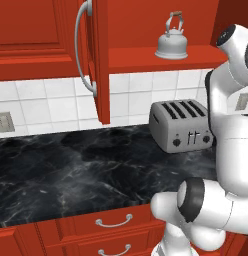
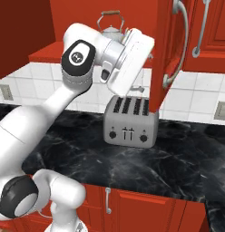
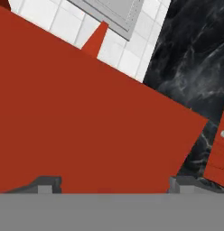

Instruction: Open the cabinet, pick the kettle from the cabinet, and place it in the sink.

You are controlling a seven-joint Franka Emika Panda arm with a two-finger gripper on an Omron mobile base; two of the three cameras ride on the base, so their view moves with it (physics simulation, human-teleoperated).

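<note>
Kettle: squat silvery, arched handle | cabinet: red wood, door ajar

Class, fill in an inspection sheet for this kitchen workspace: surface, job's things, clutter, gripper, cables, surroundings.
Surface: black marbled counter, bare in front of the toaster.
Job's things: cabinet door swung open; kettle upright on the cabinet's shelf, ungrasped.
Clutter: silver toaster standing below the shelf.
Gripper: gripper open, holding nothing, facing a red panel.
Cables: nothing seen.
Surroundings: white tiled wall, wall outlet, red drawers beneath the counter.
</note>
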